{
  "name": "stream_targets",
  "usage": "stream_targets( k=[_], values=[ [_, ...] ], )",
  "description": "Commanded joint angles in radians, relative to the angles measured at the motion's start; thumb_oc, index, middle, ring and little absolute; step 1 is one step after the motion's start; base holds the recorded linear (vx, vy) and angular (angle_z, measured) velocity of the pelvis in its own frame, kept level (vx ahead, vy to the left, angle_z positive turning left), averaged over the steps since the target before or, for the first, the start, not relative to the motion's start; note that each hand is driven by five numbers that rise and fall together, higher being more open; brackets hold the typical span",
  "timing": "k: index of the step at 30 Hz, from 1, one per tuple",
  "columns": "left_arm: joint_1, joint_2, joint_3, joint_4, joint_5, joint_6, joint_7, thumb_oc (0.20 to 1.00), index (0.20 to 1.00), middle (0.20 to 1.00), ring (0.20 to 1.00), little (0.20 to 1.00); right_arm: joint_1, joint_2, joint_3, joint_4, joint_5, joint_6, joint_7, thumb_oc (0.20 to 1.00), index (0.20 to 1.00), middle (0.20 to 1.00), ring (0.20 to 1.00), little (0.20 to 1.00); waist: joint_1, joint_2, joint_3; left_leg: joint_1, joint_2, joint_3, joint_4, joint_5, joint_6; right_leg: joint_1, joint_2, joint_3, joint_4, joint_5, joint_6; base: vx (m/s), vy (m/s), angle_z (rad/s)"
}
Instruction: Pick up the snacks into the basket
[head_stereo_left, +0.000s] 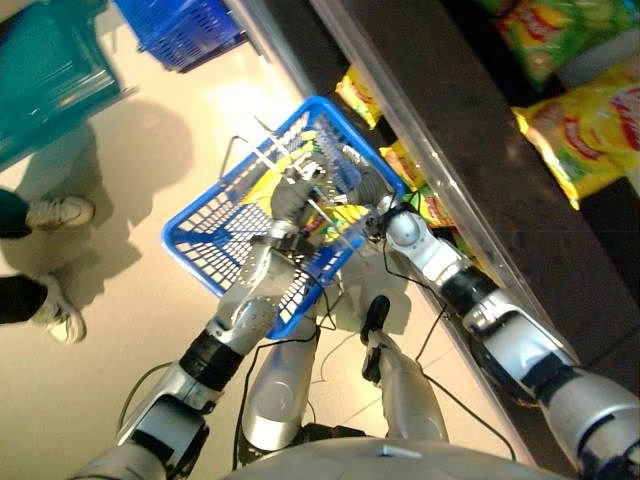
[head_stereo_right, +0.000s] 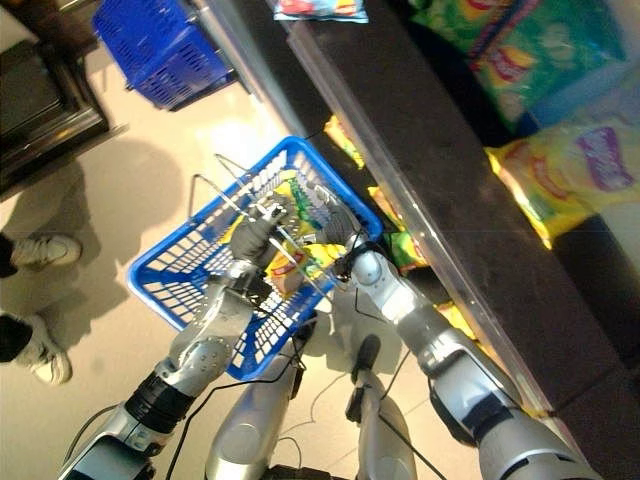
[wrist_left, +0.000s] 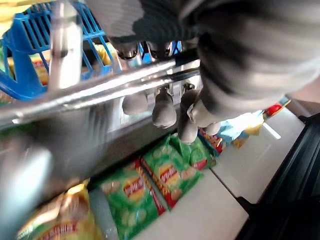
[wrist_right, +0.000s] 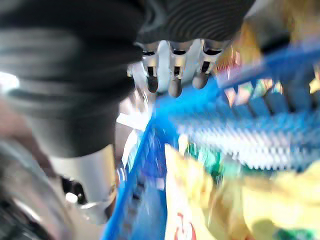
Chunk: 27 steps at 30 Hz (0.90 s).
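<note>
A blue plastic basket (head_stereo_left: 200, 240) hangs above the floor beside a dark shelf. My left hand (head_stereo_left: 290, 200) is shut on its wire handle (wrist_left: 100, 85), with the fingers (wrist_left: 165, 107) curled over the bar in the left wrist view. Yellow and green snack packs (head_stereo_right: 290, 270) lie inside the basket. My right hand (head_stereo_left: 365, 188) hovers over the basket's shelf-side corner. In the right wrist view its fingers (wrist_right: 172, 75) hang loose above a yellow pack (wrist_right: 190, 200), and they hold nothing.
The dark shelf edge (head_stereo_left: 480, 150) runs diagonally on the right, with yellow snack bags (head_stereo_left: 590, 130) above it and more packs (head_stereo_left: 360, 95) below. A second blue basket (head_stereo_left: 180, 30) and a teal bin (head_stereo_left: 50, 70) stand far left. A person's shoes (head_stereo_left: 60, 212) are at the left edge.
</note>
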Motion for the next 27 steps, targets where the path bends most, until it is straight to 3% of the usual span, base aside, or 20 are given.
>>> stream_targets(
  k=[1, 2, 5, 6, 7, 10, 13, 14, 15, 18, 22, 24, 25, 27],
  values=[
    [-0.013, -0.012, 0.15, -0.187, 0.118, -0.164, -0.062, 0.2, 0.2, 0.2, 0.2, 0.2, 0.099, -0.092, -0.065, -0.158, -0.049, -0.117, 0.017, 1.0, 1.0, 1.0, 1.0, 1.0, -0.02, -0.007, -0.063, 0.011, 0.023, 0.007, 0.04, -0.114, -0.027, 0.037, -0.029, -0.039, 0.062, 0.031, 0.117, -0.03, 0.054, -0.71],
    [-0.012, -0.012, 0.149, -0.187, 0.118, -0.164, -0.062, 0.2, 0.2, 0.2, 0.2, 0.2, 0.101, -0.093, -0.065, -0.161, -0.049, -0.116, 0.017, 1.0, 1.0, 1.0, 1.0, 1.0, -0.02, -0.008, -0.066, 0.008, 0.022, 0.008, 0.037, -0.109, -0.027, 0.033, -0.03, -0.039, 0.061, 0.034, 0.117, -0.06, 0.052, -0.99],
    [0.115, 0.011, 0.246, -0.147, 0.126, -0.15, -0.111, 0.2, 0.2, 0.2, 0.2, 0.2, 0.254, -0.164, -0.161, -0.255, -0.041, -0.172, 0.056, 1.0, 1.0, 1.0, 1.0, 1.0, -0.028, -0.001, -0.117, 0.038, 0.066, 0.045, -0.006, -0.089, -0.014, 0.086, -0.017, -0.037, 0.138, -0.049, 0.104, -0.04, 0.005, -0.85],
    [0.115, 0.011, 0.245, -0.147, 0.126, -0.15, -0.111, 0.2, 0.2, 0.2, 0.2, 0.2, 0.255, -0.164, -0.162, -0.256, -0.041, -0.171, 0.056, 1.0, 1.0, 1.0, 1.0, 1.0, -0.027, -0.001, -0.12, 0.035, 0.067, 0.045, -0.009, -0.085, -0.014, 0.083, -0.016, -0.037, 0.136, -0.045, 0.104, -0.1, -0.04, -0.72],
    [0.167, 0.014, 0.296, -0.112, 0.131, -0.149, -0.117, 0.2, 0.2, 0.2, 0.2, 0.2, 0.335, -0.18, -0.227, -0.305, -0.019, -0.202, 0.06, 1.0, 1.0, 1.0, 1.0, 1.0, -0.031, -0.004, -0.156, 0.04, 0.091, 0.064, -0.017, -0.079, -0.015, 0.138, -0.038, -0.026, 0.13, -0.062, 0.095, -0.07, -0.114, -0.54],
    [0.197, 0.016, 0.325, -0.06, 0.165, -0.145, -0.12, 0.2, 0.2, 0.2, 0.2, 0.2, 0.388, -0.174, -0.281, -0.324, 0.025, -0.22, 0.076, 1.0, 1.0, 1.0, 1.0, 1.0, -0.028, -0.01, -0.191, 0.052, 0.105, 0.079, -0.036, -0.065, -0.018, 0.188, -0.061, 0.01, 0.11, -0.048, 0.098, -0.08, -0.108, -0.77],
    [0.243, 0.029, 0.372, 0.088, 0.303, -0.143, -0.093, 0.2, 0.2, 0.2, 0.2, 0.2, 0.443, -0.132, -0.388, -0.334, 0.116, -0.257, 0.075, 1.0, 1.0, 1.0, 1.0, 1.0, -0.049, -0.012, -0.239, 0.049, 0.135, 0.096, -0.015, -0.053, -0.039, 0.245, -0.105, 0.089, 0.107, 0.002, 0.118, -0.18, -0.296, -0.38],
    [0.242, 0.022, 0.375, 0.15, 0.307, -0.143, -0.085, 0.2, 0.2, 0.2, 0.2, 0.2, 0.463, -0.11, -0.418, -0.325, 0.156, -0.266, 0.072, 1.0, 1.0, 1.0, 1.0, 1.0, -0.058, -0.013, -0.255, 0.039, 0.151, 0.098, -0.01, -0.04, -0.05, 0.259, -0.095, 0.119, 0.093, -0.01, 0.12, -0.16, -0.294, -0.69],
    [0.243, 0.016, 0.379, 0.216, 0.32, -0.142, -0.073, 0.2, 0.2, 0.2, 0.2, 0.2, 0.475, -0.086, -0.443, -0.304, 0.202, -0.274, 0.065, 1.0, 1.0, 1.0, 1.0, 1.0, -0.08, -0.011, -0.26, 0.034, 0.168, 0.103, 0.0, -0.03, -0.059, 0.262, -0.072, 0.152, 0.094, -0.064, 0.115, -0.13, -0.243, -0.7],
    [0.28, -0.01, 0.4, 0.338, 0.363, -0.127, -0.066, 0.2, 0.2, 0.2, 0.2, 0.2, 0.512, -0.056, -0.495, -0.257, 0.274, -0.284, 0.06, 1.0, 1.0, 1.0, 1.0, 1.0, -0.102, 0.012, -0.272, 0.053, 0.232, 0.092, -0.038, 0.042, -0.094, 0.262, -0.004, 0.144, 0.114, -0.234, 0.065, -0.15, -0.298, -0.34],
    [0.307, -0.065, 0.429, 0.542, 0.391, -0.105, -0.063, 0.2, 0.2, 0.2, 0.2, 0.2, 0.567, -0.054, -0.556, -0.139, 0.302, -0.282, 0.022, 1.0, 1.0, 1.0, 1.0, 1.0, -0.147, 0.042, -0.273, 0.095, 0.298, 0.068, -0.106, 0.123, -0.125, 0.252, 0.075, 0.158, 0.149, -0.279, 0.03, -0.19, -0.357, -0.29],
    [0.306, -0.081, 0.424, 0.591, 0.388, -0.1, -0.06, 0.2, 0.2, 0.2, 0.2, 0.2, 0.577, -0.05, -0.56, -0.104, 0.315, -0.28, 0.007, 1.0, 1.0, 1.0, 1.0, 1.0, -0.147, 0.049, -0.271, 0.101, 0.304, 0.053, -0.113, 0.13, -0.126, 0.246, 0.088, 0.163, 0.158, -0.271, 0.022, -0.15, -0.221, -0.27],
    [0.309, -0.091, 0.4, 0.667, 0.435, -0.085, -0.056, 0.2, 0.2, 0.2, 0.2, 0.2, 0.596, -0.055, -0.596, -0.001, 0.33, -0.278, -0.034, 1.0, 1.0, 1.0, 1.0, 1.0, -0.152, 0.055, -0.266, 0.106, 0.276, -0.008, -0.116, 0.135, -0.129, 0.255, 0.111, 0.181, 0.146, -0.257, 0.005, -0.19, -0.288, -0.37],
    [0.311, -0.1, 0.398, 0.737, 0.467, -0.077, -0.065, 0.2, 0.2, 0.2, 0.2, 0.2, 0.617, -0.081, -0.599, 0.074, 0.275, -0.255, -0.052, 1.0, 1.0, 1.0, 1.0, 1.0, -0.17, 0.046, -0.266, 0.123, 0.208, -0.02, -0.055, 0.078, -0.119, 0.266, 0.116, 0.19, 0.109, -0.228, -0.002, -0.23, -0.305, -0.51]
  ],
)
